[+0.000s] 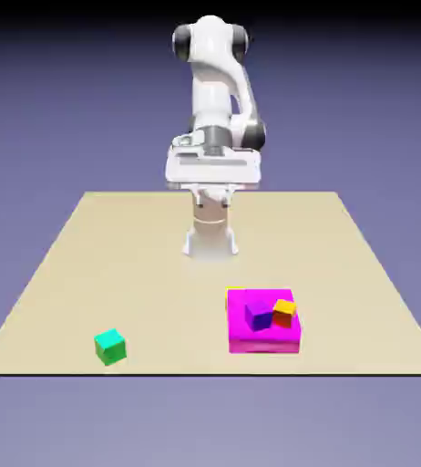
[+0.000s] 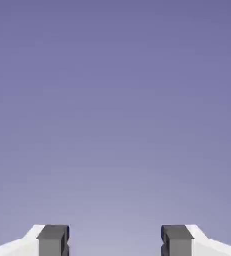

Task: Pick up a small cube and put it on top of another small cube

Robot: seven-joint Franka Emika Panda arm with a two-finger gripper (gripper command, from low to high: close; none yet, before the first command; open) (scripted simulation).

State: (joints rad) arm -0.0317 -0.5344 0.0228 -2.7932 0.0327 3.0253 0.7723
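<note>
Exterior view, green cube (image 1: 110, 347) well apart from the open gripper (image 1: 214, 199), on table (image 1: 141, 264).

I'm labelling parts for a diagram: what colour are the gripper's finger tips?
The finger tips are dark grey, seen best in the hand view.

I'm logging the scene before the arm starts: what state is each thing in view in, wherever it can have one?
Gripper: open, nothing between the fingertips.
Green cube: alone on the table, nothing on top.
Purple cube: over the magenta block, nothing on top.
Orange-and-red cube: beside the purple cube, nothing on top.
Magenta block: lying flat.
</note>
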